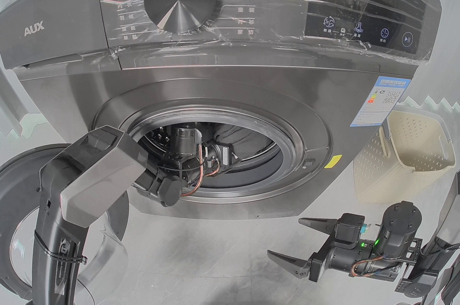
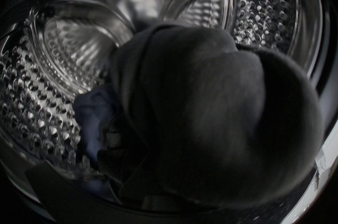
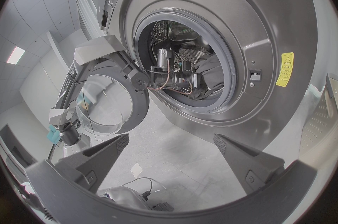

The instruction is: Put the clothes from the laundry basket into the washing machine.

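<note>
Inside the washing machine [image 1: 287, 81] lie dark clothes [image 2: 211, 112], yellow label [image 1: 333, 161] beside its opening.

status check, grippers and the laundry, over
Right gripper open, empty, low before the washing machine. Left arm inside the drum, up against the dark garment. Blue cloth beside it. Door open, nothing else across the opening.

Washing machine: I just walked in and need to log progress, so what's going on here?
The left arm is inside the grey front-loading washing machine through its open door, where a dark grey garment is in the steel drum beside a pale blue cloth. The right gripper hangs open and empty near the floor; the cream perforated laundry basket stands right of the machine.
</note>
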